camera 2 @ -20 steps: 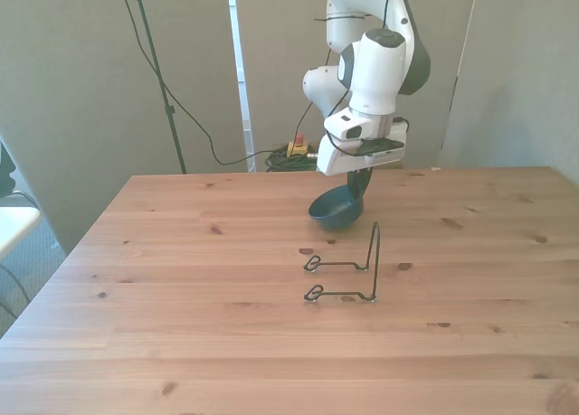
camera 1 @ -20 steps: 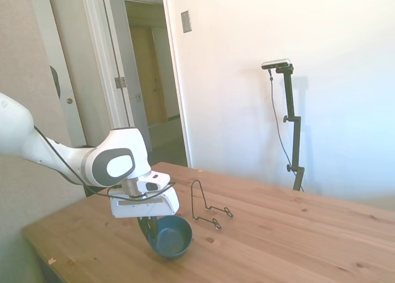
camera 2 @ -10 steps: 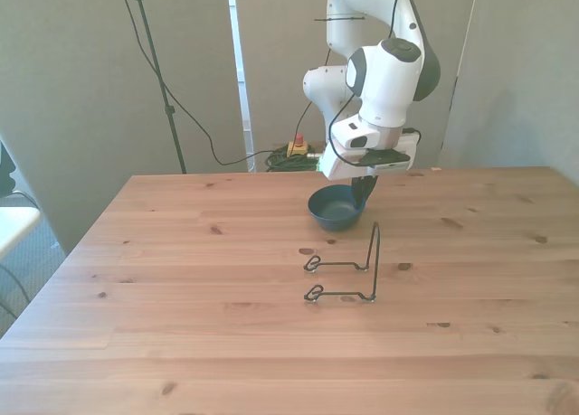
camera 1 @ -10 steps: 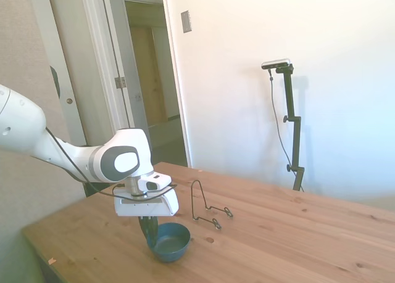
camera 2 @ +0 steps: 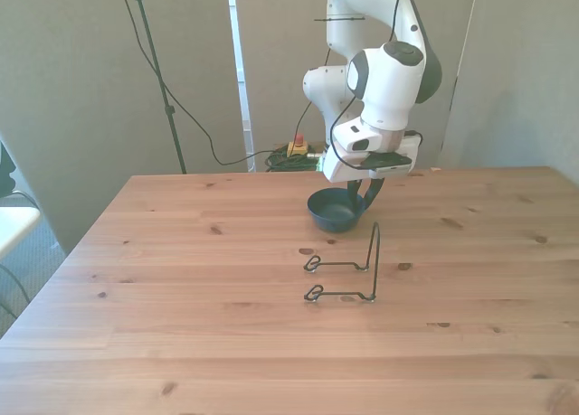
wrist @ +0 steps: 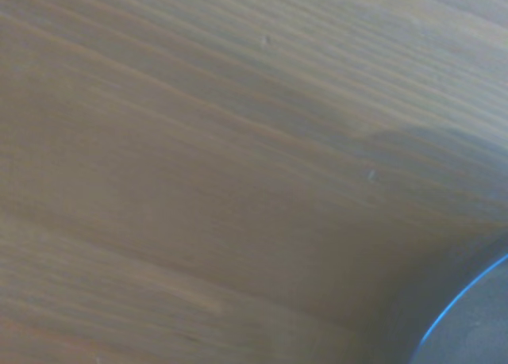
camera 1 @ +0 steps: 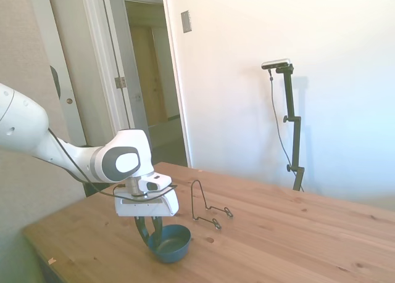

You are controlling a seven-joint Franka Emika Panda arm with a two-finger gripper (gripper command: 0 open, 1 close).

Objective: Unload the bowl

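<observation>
Now the bowl is set upright on the table near its far edge; its rim is straddled by the parted fingers of the gripper directly above.

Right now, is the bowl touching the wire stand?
Apart. The front view shows bare table between the bowl and the wire stand; the side view shows the same gap.

Blurred wooden tabletop fills the close view, with a curved edge of the dark blue bowl at one corner
</observation>
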